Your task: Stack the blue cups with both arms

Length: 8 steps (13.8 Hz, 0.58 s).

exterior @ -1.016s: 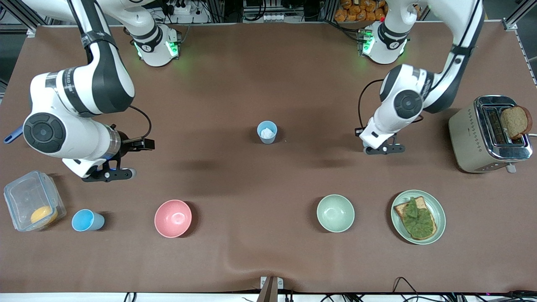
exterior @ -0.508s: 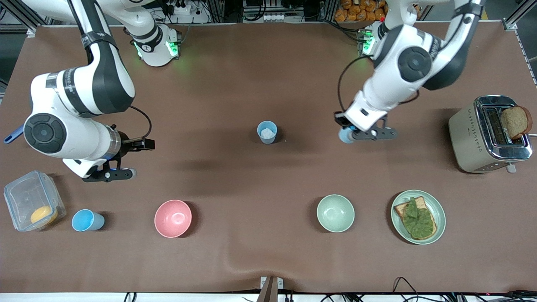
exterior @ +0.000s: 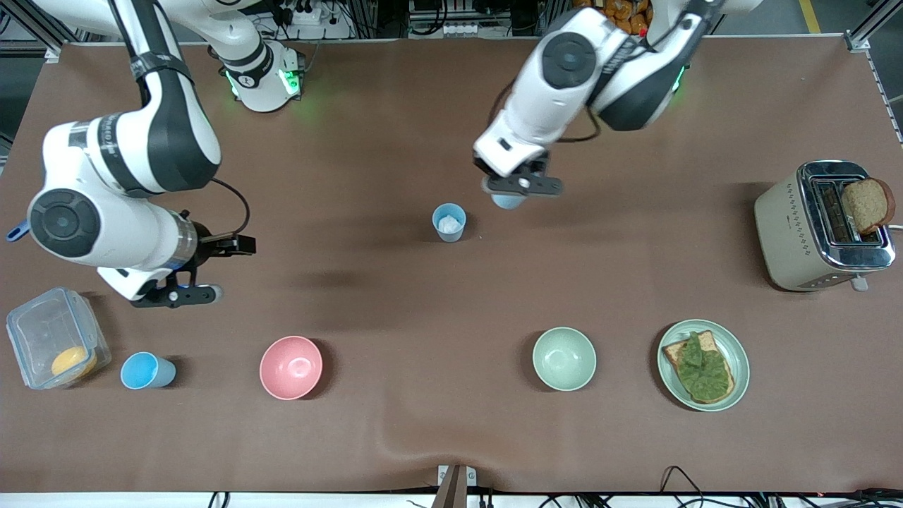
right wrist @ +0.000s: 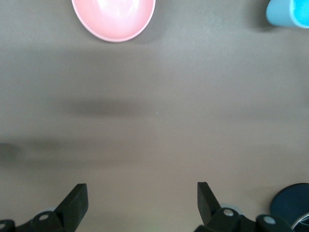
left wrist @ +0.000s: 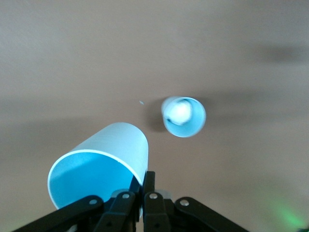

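Observation:
A blue cup (exterior: 449, 222) stands upright mid-table with something white inside; in the left wrist view this same cup (left wrist: 183, 116) appears above and to the right of the held one. My left gripper (exterior: 518, 186) hangs over the table just beside it, toward the left arm's end, shut on the wall of a second blue cup (exterior: 507, 201). That held cup (left wrist: 101, 169) is tilted, and my left gripper (left wrist: 143, 186) pinches its rim. A third blue cup (exterior: 147, 371) lies near the front camera at the right arm's end. My right gripper (exterior: 176, 293) waits open above the table there, nothing between its fingers (right wrist: 141, 198).
A pink bowl (exterior: 291, 367) and a green bowl (exterior: 564, 358) sit nearer the front camera. A plate (exterior: 741, 353) with topped toast and a toaster (exterior: 790, 226) with bread stand at the left arm's end. A clear box (exterior: 42, 331) sits beside the third cup.
The left arm has swung from its own end of the table toward the middle, carrying the cup up beside the standing cup. The right arm has barely shifted.

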### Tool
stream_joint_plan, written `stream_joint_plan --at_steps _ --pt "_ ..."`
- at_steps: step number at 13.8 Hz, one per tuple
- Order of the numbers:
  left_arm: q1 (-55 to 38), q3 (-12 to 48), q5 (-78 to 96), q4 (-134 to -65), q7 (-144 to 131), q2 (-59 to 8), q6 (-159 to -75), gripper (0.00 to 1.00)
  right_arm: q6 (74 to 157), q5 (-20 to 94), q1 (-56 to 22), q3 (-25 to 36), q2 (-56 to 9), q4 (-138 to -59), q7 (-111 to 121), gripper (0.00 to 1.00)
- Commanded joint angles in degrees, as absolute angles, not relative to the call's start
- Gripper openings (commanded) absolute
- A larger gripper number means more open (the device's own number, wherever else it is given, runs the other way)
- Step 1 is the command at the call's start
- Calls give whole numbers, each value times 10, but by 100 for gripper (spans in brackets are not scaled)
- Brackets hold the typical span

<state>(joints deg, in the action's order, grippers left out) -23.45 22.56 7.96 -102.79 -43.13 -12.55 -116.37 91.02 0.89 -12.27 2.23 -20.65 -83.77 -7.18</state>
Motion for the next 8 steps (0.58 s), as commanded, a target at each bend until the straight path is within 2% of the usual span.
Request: stream_joint_plan --at_steps 1,3,5,8 --pt "-297 184 75 -953 -483 -193 -1157 0 893 11 -107 17 -186 -789 -66 100" --pt "-340 152 70 -921 -504 -229 -1158 0 860 13 -70 12 -174 -752 -58 100" --pt "-355 142 71 -920 -518 -244 -1158 0 842 31 -54 17 -135 -758 -50 100" --pt "-368 139 69 -916 -533 -264 -1158 0 796 61 -42 15 -117 -764 -67 100"
